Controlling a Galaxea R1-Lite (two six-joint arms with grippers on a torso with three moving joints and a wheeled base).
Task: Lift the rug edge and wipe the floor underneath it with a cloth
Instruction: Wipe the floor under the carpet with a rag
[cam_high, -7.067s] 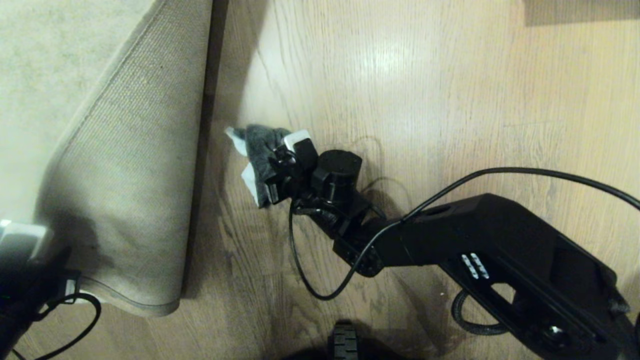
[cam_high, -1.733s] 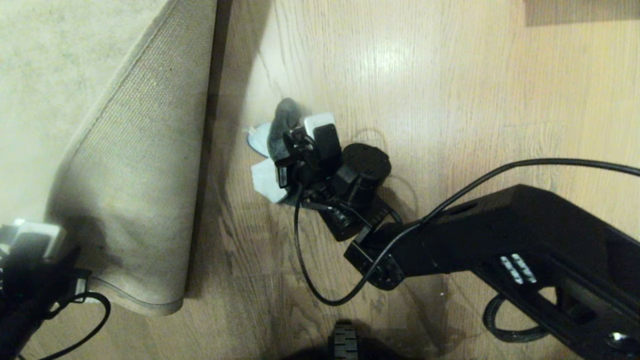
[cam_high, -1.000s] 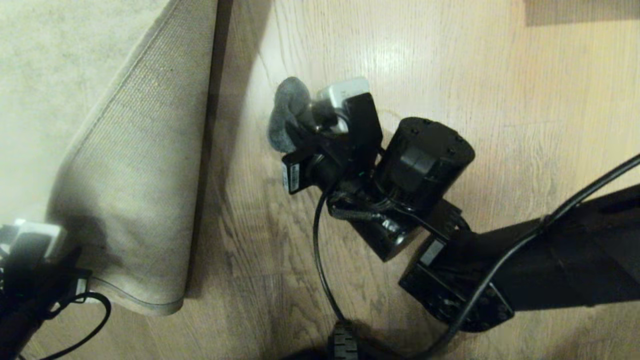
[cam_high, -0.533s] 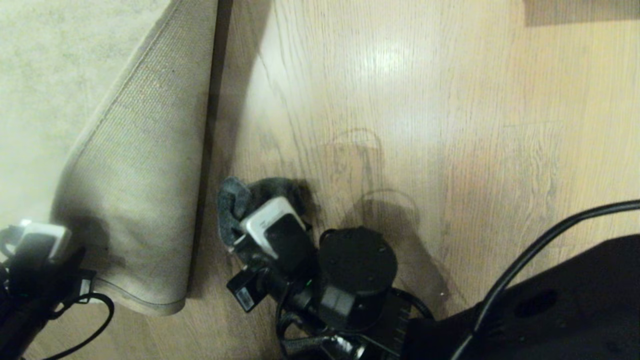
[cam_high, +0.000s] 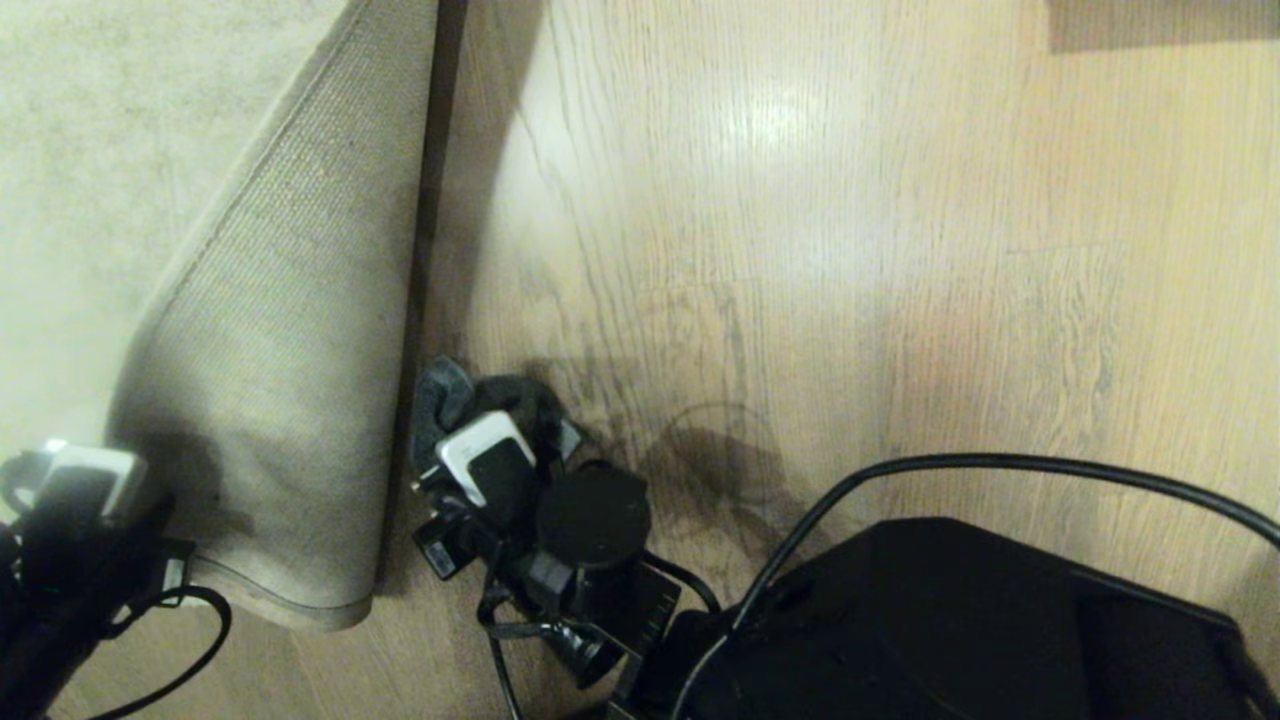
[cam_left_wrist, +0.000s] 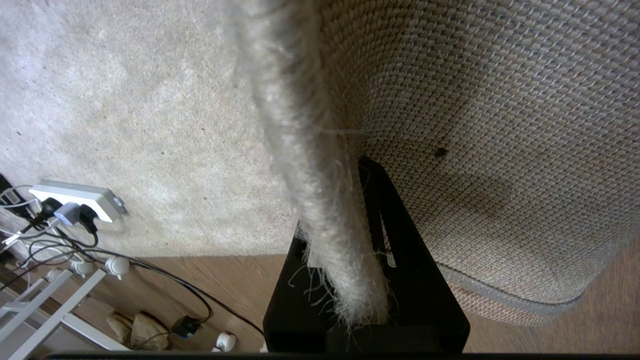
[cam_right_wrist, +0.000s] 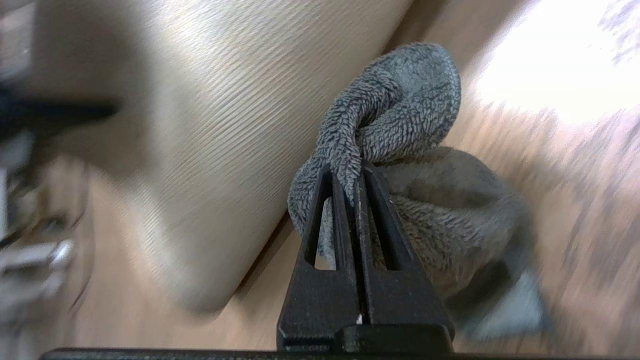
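Note:
The rug's corner is folded back, so its tan woven backing faces up above the wood floor. At the lower left, my left gripper is shut on the rug edge and holds it raised; the pile hangs between the black fingers. My right gripper is shut on the dark grey fluffy cloth, held above the floor right beside the lifted fold. In the right wrist view the cloth bunches out past the closed gripper, next to the backing.
A white power strip with plugs and cables lies on the rug's pile, and white rack legs stand beyond the rug. The right arm's black cable loops over the floor. A darker patch sits at the far right.
My right gripper has lifted the cloth from farther out on the floor back toward me and leftward, ending beside the rug fold. The left gripper and the raised rug have not moved.

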